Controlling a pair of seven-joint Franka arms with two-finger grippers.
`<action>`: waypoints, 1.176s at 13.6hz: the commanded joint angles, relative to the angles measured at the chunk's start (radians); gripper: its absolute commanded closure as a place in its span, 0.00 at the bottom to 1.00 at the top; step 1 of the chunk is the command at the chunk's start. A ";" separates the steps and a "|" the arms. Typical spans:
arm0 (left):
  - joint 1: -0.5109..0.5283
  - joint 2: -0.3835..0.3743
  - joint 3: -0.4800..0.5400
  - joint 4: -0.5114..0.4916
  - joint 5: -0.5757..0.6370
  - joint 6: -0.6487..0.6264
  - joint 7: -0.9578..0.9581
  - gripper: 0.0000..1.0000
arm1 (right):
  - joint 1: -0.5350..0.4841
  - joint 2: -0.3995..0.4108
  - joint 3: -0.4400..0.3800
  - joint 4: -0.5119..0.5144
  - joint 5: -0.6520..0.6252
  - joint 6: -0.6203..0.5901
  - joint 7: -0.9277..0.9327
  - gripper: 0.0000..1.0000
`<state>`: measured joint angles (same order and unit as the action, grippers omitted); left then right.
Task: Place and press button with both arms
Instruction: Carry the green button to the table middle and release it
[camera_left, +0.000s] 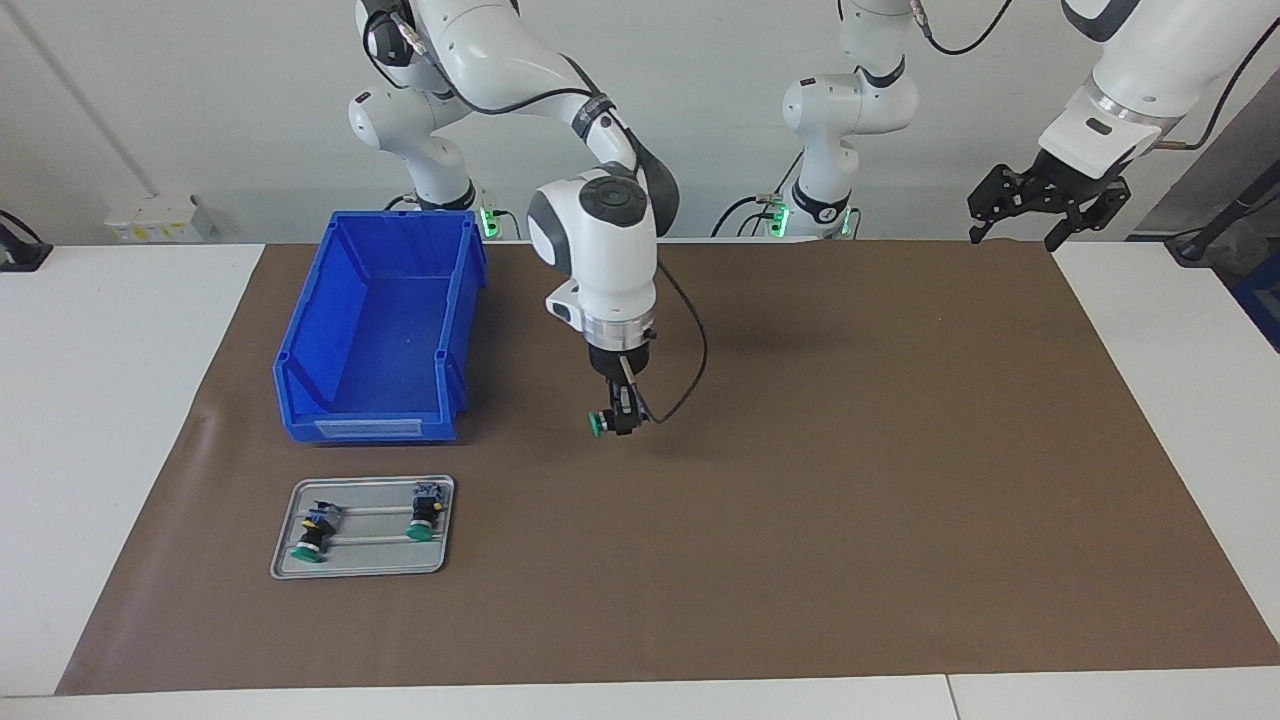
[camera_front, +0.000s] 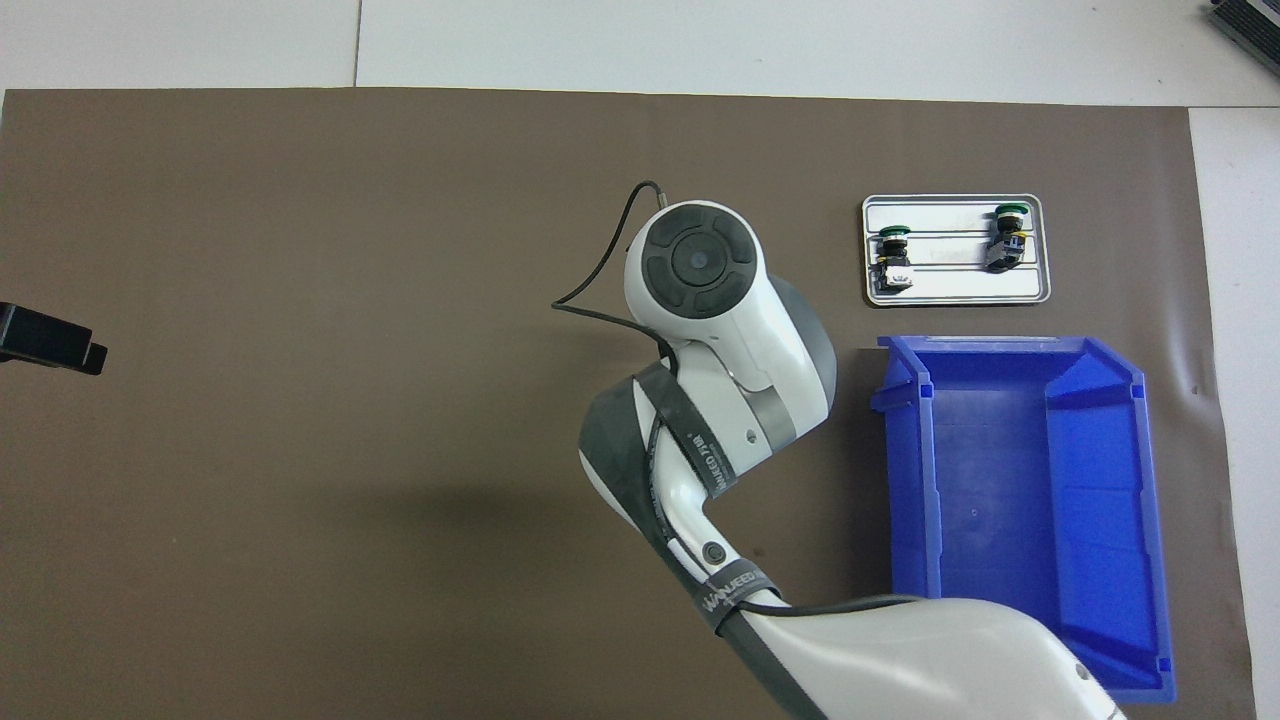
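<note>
My right gripper (camera_left: 618, 420) points down over the brown mat (camera_left: 800, 480), beside the blue bin. It is shut on a button (camera_left: 600, 424) held sideways, green cap toward the right arm's end, well above the mat. In the overhead view the right arm's wrist (camera_front: 700, 260) hides this gripper and the button. Two more buttons (camera_left: 313, 535) (camera_left: 426, 515) lie on a metal tray (camera_left: 370, 560); they also show in the overhead view (camera_front: 892, 258) (camera_front: 1006, 238). My left gripper (camera_left: 1012, 238) waits raised at the left arm's end, open and empty; its tip shows in the overhead view (camera_front: 50, 342).
A blue bin (camera_left: 370, 425) stands on the mat toward the right arm's end, nearer to the robots than the tray; it shows empty in the overhead view (camera_front: 905, 480). The tray (camera_front: 950, 285) lies just off the bin's open end.
</note>
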<state>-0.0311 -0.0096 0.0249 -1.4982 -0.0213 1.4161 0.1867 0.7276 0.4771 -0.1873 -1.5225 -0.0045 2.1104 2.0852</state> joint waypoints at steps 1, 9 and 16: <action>0.008 -0.020 -0.005 -0.022 0.014 -0.006 0.000 0.00 | 0.065 0.060 -0.001 -0.030 -0.087 0.078 0.166 1.00; 0.008 -0.020 -0.005 -0.020 0.014 -0.006 0.000 0.00 | 0.125 0.068 0.002 -0.165 -0.100 0.221 0.291 1.00; 0.008 -0.020 -0.005 -0.020 0.015 -0.006 0.000 0.00 | 0.125 0.058 0.000 -0.174 -0.112 0.241 0.264 0.00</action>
<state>-0.0311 -0.0096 0.0249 -1.4982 -0.0213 1.4161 0.1867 0.8569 0.5608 -0.1869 -1.6753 -0.0781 2.3294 2.3569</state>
